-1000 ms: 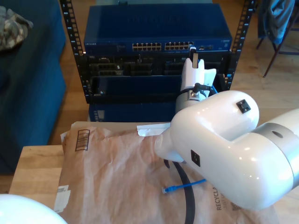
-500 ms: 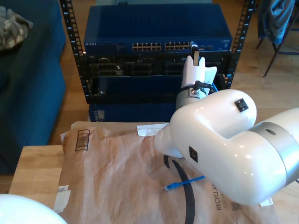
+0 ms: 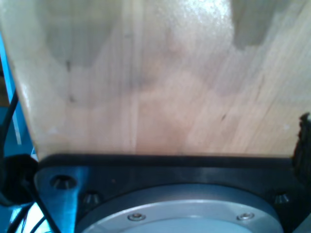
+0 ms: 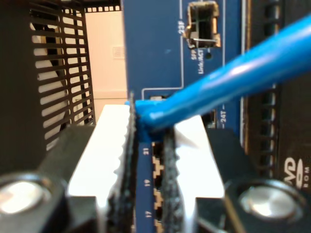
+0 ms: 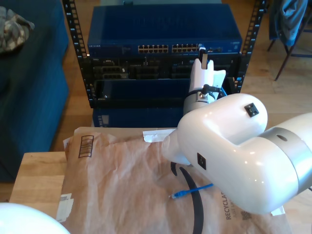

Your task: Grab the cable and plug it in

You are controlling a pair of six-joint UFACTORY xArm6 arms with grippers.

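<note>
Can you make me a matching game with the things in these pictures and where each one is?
Things:
1. thin bright-blue cable
2. dark-blue network switch box with rows of ports
3. crinkled brown paper mailer
4. light wooden table

Places:
A. lying flat over the table
B. mounted in the black rack
C. pinched between the pads of my second gripper
D. under the paper, showing at the exterior view's left

Pairs: 1-C, 2-B, 3-A, 4-D
</note>
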